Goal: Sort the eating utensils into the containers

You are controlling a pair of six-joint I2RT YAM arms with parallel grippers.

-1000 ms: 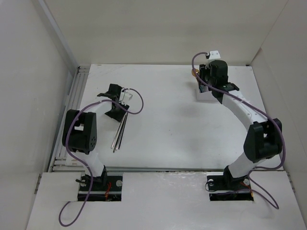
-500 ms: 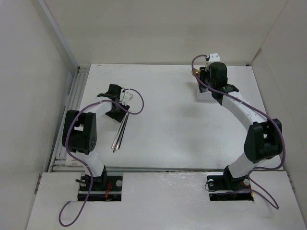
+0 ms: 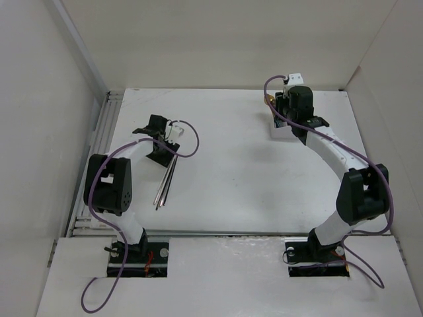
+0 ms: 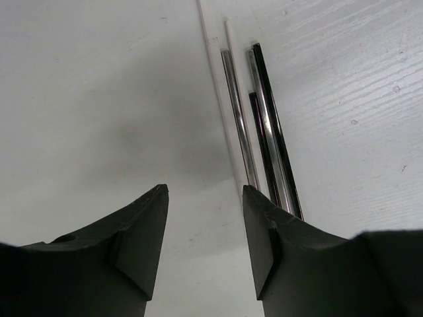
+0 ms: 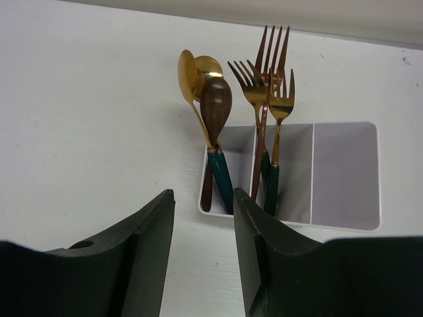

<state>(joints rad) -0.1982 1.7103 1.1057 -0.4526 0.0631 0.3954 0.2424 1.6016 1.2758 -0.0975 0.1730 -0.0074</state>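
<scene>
Starting on the left, the left gripper [image 4: 205,198] is seen low over the white table [image 3: 238,172], its jaws held apart with only bare tabletop between them. The chopsticks [image 4: 261,132] are laid flat just beside that gap, and their near ends are hidden behind the finger [image 4: 264,231] on the right of the wrist view. From above, they are seen stretched back toward the arm bases. Across the table, well apart, the right gripper [image 5: 203,198] is poised over the white divided box [image 5: 344,172], its jaws likewise spread and clamped on nothing. In the box's left compartment the spoons [image 5: 210,105] are propped bowls up, leaning out over the rim. The forks [image 5: 268,92] are stood in the next compartment, tines up.
</scene>
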